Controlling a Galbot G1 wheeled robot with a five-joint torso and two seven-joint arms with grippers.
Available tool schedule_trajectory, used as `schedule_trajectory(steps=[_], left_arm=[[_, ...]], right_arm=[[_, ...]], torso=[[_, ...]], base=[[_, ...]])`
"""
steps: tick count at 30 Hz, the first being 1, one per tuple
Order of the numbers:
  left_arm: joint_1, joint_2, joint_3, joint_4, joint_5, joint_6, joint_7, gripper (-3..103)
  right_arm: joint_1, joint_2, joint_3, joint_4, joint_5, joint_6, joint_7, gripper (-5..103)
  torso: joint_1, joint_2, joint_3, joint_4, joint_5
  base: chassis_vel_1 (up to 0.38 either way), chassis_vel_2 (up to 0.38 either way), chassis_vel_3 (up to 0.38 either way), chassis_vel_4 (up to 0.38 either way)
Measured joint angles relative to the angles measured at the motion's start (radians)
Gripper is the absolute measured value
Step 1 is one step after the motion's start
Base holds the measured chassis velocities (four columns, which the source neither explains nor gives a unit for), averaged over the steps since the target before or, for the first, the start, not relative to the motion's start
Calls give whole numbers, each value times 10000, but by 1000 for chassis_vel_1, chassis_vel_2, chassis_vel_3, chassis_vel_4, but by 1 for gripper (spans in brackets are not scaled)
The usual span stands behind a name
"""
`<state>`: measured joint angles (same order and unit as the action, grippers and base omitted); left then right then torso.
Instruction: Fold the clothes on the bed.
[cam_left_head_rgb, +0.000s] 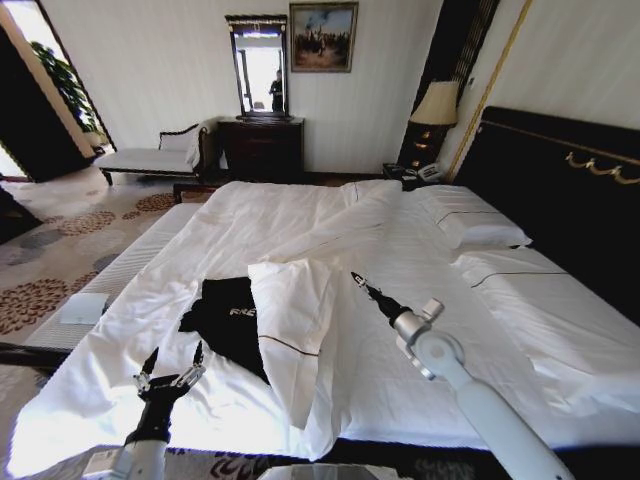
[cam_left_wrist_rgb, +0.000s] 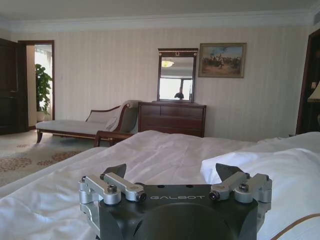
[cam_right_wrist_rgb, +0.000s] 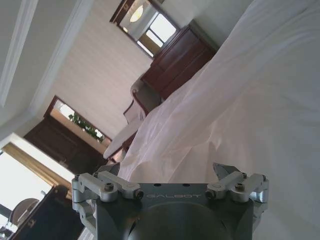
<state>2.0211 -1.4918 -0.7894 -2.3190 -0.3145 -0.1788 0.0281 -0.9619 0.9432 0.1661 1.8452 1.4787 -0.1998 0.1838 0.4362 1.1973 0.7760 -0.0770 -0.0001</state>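
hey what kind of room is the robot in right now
Most likely a hotel bedroom: a large bed with a white duvet and dark headboard, a bedside lamp, and a dark dresser with a mirror by the far wall.

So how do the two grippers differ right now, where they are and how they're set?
The left gripper hangs low at the near edge of the bed, fingers spread wide, just short of the black T-shirt. The right gripper reaches farther in over the white duvet, right of the shirt, looking narrower in the head view. Both are empty.
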Motion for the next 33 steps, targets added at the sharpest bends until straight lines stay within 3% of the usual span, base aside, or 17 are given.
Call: schedule_trajectory(steps=[8, 18, 28, 33], left_arm=[[-27, 52, -286, 229, 36, -41, -10, 100], [-112, 148, -592, 623, -273, -171, -19, 100], [-299, 147, -554, 900, -276, -174, -56, 100], [-302, 156, -559, 944, -293, -201, -60, 100]], right_arm=[[2395, 598, -1665, -2012, -90, -448, 107, 100], [3772, 1844, -2652, -3939, -224, -888, 455, 100], [4148, 2847, -3021, -3957, -180, -826, 515, 100], [4165, 2944, -3152, -3809, -254, -734, 512, 100]], torso=[[0, 0, 0, 1, -1], [-1, 1, -2, 0, -2], [-2, 1, -2, 0, -1], [-1, 1, -2, 0, -1]], base=[[0, 0, 0, 0], [0, 0, 0, 0], [0, 0, 0, 0], [0, 0, 0, 0]])
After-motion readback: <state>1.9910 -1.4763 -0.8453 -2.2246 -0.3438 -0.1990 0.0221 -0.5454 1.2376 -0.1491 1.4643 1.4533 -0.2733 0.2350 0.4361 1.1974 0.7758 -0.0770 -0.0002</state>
